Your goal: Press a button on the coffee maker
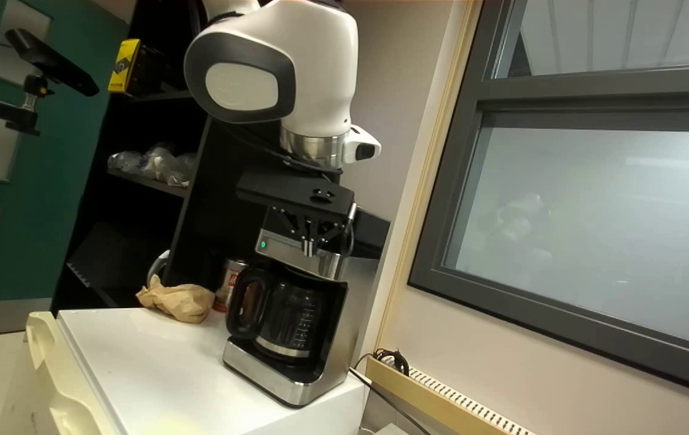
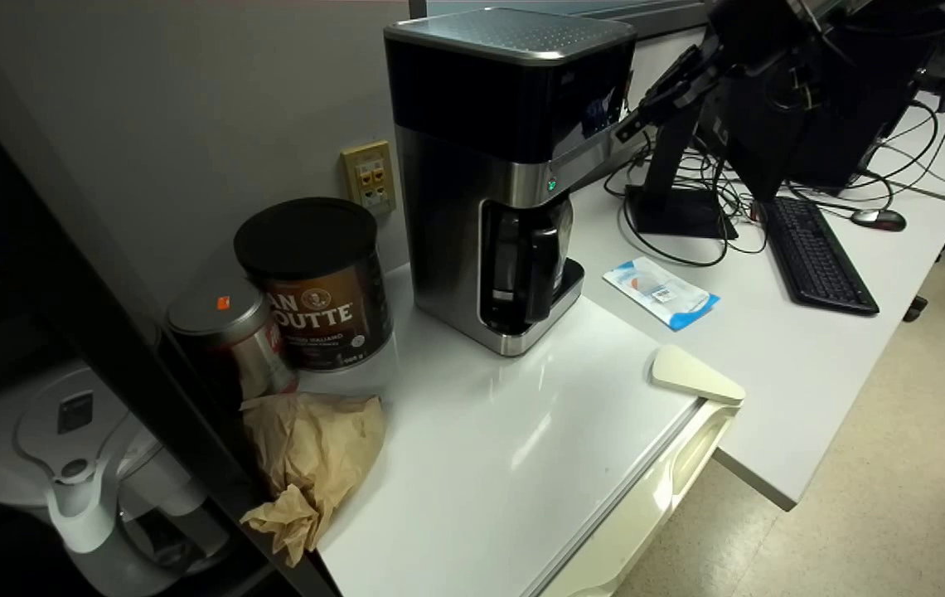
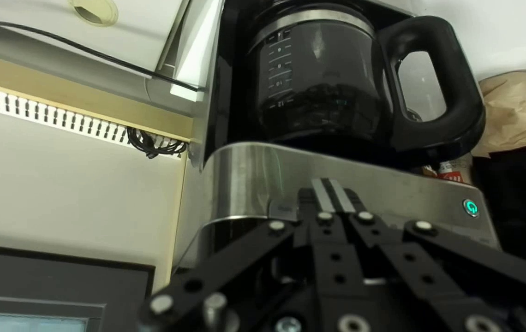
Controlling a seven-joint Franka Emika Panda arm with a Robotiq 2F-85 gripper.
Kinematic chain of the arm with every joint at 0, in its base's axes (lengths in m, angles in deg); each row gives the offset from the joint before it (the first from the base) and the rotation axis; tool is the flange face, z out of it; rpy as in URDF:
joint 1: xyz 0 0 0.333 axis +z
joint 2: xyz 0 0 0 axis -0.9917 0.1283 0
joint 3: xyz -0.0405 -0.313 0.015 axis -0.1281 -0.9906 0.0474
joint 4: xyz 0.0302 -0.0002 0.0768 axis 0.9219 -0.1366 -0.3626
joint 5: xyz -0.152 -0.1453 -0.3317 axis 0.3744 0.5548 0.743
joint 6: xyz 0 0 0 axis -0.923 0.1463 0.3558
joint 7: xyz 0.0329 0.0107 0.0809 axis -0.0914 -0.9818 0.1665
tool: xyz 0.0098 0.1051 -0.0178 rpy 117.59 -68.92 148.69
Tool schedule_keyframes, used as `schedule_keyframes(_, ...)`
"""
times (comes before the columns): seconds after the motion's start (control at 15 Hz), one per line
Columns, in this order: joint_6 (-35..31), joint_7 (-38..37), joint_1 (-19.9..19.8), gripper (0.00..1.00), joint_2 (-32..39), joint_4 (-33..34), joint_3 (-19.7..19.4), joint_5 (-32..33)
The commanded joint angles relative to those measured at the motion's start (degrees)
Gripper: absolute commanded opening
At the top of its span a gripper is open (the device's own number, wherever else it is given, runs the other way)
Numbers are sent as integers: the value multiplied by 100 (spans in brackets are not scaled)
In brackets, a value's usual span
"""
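Observation:
The black and silver coffee maker [image 1: 356, 302] stands upright on a white cabinet top; it also shows in an exterior view [image 2: 456, 240] and in the wrist view [image 3: 244, 177]. Its glass carafe [image 3: 323, 78] with black handle sits inside. A round power button [image 3: 471, 207] glows green at one end of the silver strip; it shows in both exterior views [image 1: 263, 244] [image 2: 552, 184]. My gripper [image 3: 333, 193] is shut and empty, its fingertips in front of the strip's middle, away from the power button. I cannot tell whether they touch the strip. The display is not clearly visible behind the fingers.
A crumpled paper bag [image 2: 315, 456] and two cans, one a large brown coffee can [image 2: 315, 290], stand beside the machine. A wall and window [image 1: 562, 241] are on its other side. A desk with keyboard [image 2: 821, 249] and cables adjoins. A dark shelf [image 1: 157, 181] is behind.

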Motion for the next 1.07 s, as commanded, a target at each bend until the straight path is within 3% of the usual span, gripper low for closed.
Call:
schedule_keyframes(0.0,-100,196,-103,1,202,275,139,-90)
schedule_keyframes(0.53,-103,212,-109,1,255,299,165,-68)
schedule_keyframes(1.0,-148,554,-284,1,289,345,408,-180)
